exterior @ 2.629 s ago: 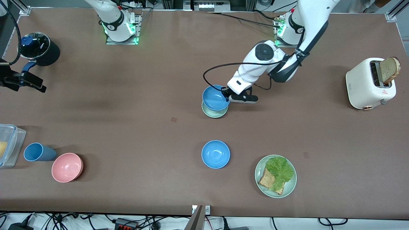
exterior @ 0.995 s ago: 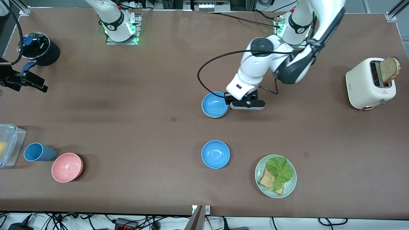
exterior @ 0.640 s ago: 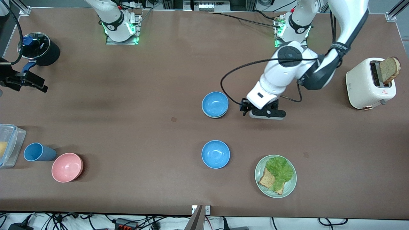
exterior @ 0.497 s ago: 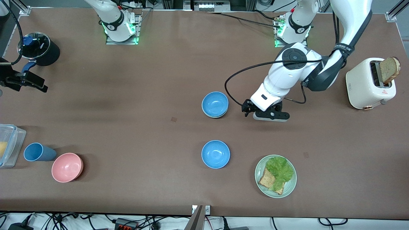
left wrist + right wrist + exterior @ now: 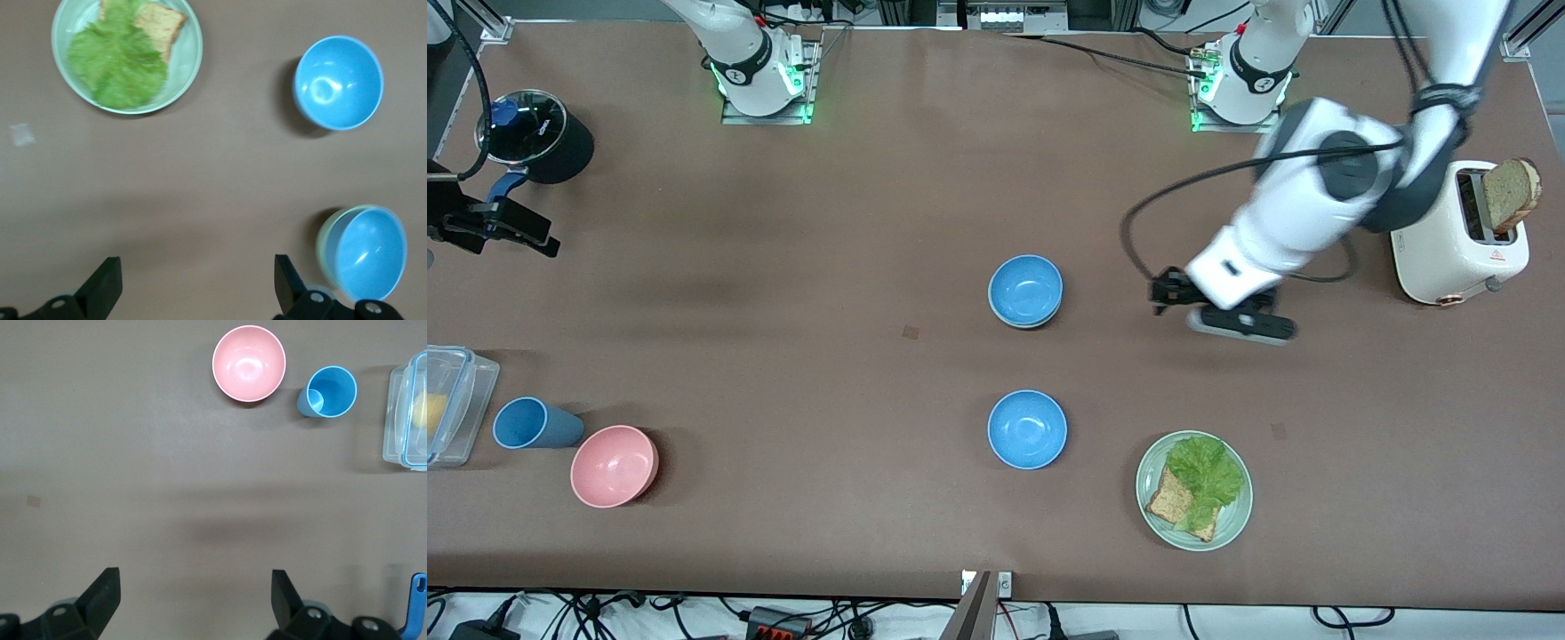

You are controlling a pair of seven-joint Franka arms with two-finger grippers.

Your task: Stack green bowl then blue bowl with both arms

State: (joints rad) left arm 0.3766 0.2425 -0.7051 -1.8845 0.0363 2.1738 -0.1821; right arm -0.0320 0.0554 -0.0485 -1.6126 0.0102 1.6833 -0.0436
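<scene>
Its fingers spread wide and holding nothing, the left end effector (image 5: 1199, 307) hangs over bare surface (image 5: 783, 373) beside the stack: the blue bowl (image 5: 1025, 289) sits nested in the green bowl (image 5: 327, 245). The right end effector (image 5: 193, 597), also wide open and empty, waits at the right arm's end.

sky-blue bowl (image 5: 1025, 289) nested in pale mint-green bowl (image 5: 326, 245), plain brown table (image 5: 783, 267), pink bowl (image 5: 615, 466)

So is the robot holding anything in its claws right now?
No. The left claw is open over bare table beside the blue bowl stacked in the green bowl. The right claw is open and empty.
</scene>
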